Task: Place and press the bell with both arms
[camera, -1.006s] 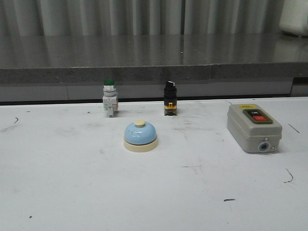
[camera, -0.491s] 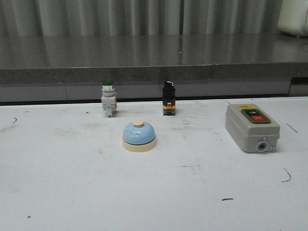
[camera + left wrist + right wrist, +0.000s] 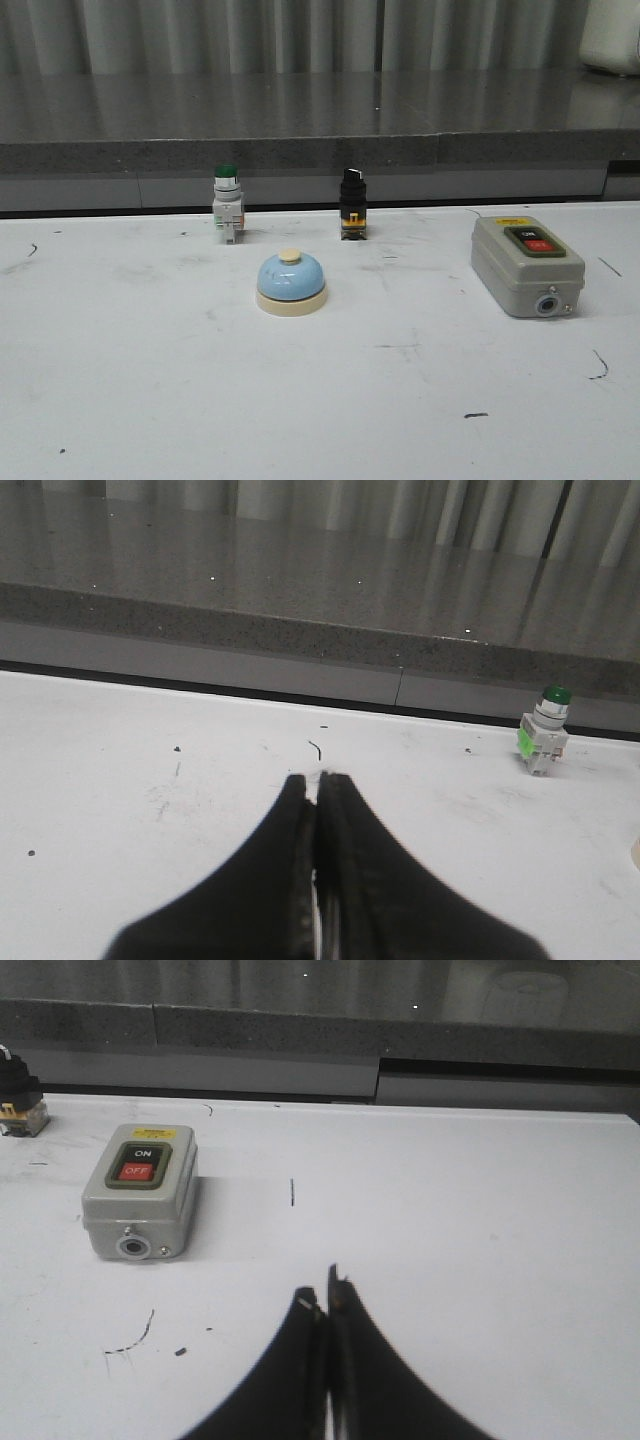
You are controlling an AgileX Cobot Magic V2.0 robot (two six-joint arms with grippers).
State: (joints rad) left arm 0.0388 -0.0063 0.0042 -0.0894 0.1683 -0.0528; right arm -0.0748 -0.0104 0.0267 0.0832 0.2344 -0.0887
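Both grippers, left and right, have closed, empty jaws; the bell stands upright (press its button straight down).

Dim, even overhead light with a cool grey cast leaves only soft, short shadows under the bell and switch box, faint streaky glare on the far counter, and blurred, out-of-focus dark fingers close to both wrist cameras.
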